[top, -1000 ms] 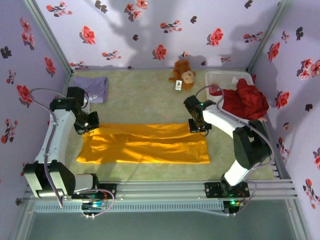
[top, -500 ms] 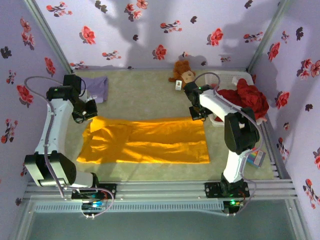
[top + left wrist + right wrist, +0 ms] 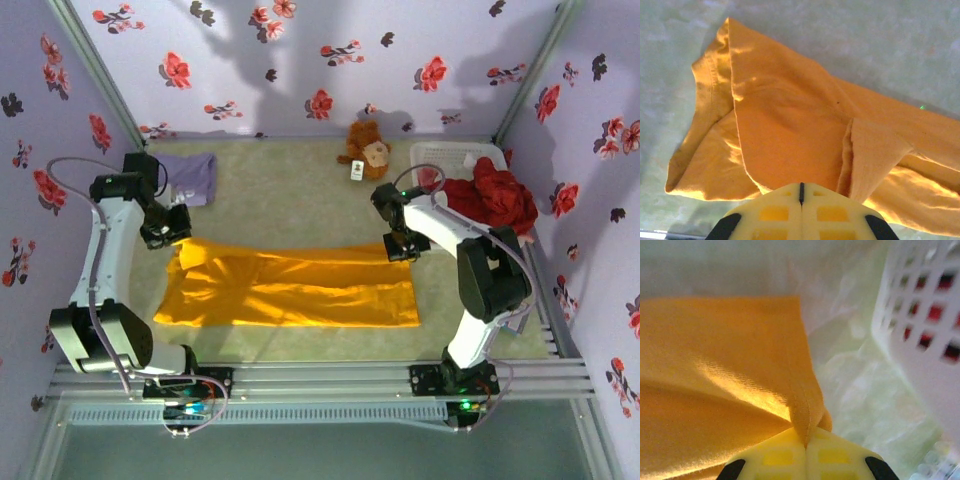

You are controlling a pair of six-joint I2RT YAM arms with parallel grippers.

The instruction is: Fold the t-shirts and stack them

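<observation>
My left gripper (image 3: 166, 232) was clamped on the far left corner of the orange-yellow t-shirt (image 3: 290, 290). My right gripper (image 3: 402, 246) pinched a ridge of cloth at its far right corner. The shirt lay in a long band across the worktop (image 3: 290, 195), its far left corner lifted and rumpled.

Beyond that corner, close to my left gripper, the lavender t-shirt (image 3: 190, 177) lay by the left wall. Just past the shirt's right end stood the white basket (image 3: 440, 157), heaped with red cloth (image 3: 492, 200), its slatted side close beside my right gripper. A brown plush toy (image 3: 366, 150) sat beyond the shirt near the back wall, just beside the basket.

Between the shirt's far edge and the back wall, the middle of the worktop was open. On the near side, a narrower strip ran between the shirt and the metal rail (image 3: 320, 380).
</observation>
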